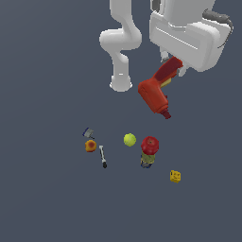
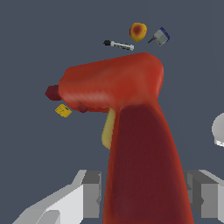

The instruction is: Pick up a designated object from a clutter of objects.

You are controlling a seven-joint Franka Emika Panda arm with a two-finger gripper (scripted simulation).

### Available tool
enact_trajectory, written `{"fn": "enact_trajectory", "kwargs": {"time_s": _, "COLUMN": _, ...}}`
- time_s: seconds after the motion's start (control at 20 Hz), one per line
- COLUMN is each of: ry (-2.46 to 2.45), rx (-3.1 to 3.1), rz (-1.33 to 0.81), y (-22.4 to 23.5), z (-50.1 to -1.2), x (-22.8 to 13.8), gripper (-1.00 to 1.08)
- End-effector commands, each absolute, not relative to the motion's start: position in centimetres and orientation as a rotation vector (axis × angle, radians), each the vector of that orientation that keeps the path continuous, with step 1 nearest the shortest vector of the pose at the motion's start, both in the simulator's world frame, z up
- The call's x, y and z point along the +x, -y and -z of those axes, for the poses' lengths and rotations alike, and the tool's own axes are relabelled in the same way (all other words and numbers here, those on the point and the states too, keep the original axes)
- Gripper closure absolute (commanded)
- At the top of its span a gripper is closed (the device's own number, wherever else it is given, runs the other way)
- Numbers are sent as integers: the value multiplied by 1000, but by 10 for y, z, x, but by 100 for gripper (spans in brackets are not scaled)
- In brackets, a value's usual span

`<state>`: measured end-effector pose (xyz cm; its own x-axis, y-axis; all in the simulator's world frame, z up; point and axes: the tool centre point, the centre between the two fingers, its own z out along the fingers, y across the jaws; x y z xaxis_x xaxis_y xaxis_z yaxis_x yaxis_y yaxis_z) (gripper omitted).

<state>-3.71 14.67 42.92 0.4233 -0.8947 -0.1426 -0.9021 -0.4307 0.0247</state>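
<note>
White, glossy, rounded arm

Smooth tubular links rising from a round base; boxy white wrist housing with a dark grey cable-like band (upper edge); pale grey blocky fingers on the tool.

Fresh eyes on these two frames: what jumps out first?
The red drill, hanging in the air under the white gripper at the exterior view's upper right; in the wrist view its handle sits between the grey fingers. Below it, small items lie scattered on the dark floor, the ball brightest among them.
</note>
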Motion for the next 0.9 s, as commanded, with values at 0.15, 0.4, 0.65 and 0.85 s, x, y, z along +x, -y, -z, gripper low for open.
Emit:
{"fn": "enact_trajectory", "kwargs": {"time_s": 0.15, "ry": -1645, "rx": -2603, "rz": -207, "y": -146, "z": -432, "x": -37, "gripper": 108}}
{"fn": "enact_trajectory", "kwargs": {"time_s": 0.4, "ry": -1645, "rx": -2603, "rz": -207, "y": -141, "z": -445, "x": -34, "gripper": 108}}
{"fn": "enact_trajectory", "kwargs": {"time_s": 0.65, "ry": -1645, "rx": -2603, "rz": -207, "y": -134, "z": -467, "x": -30, "gripper": 108}}
{"fn": "enact_trajectory", "kwargs": {"time_s": 0.85, "ry": -1645, "rx": -2603, "rz": -207, "y": -129, "z": -481, "x": -27, "gripper": 108}}
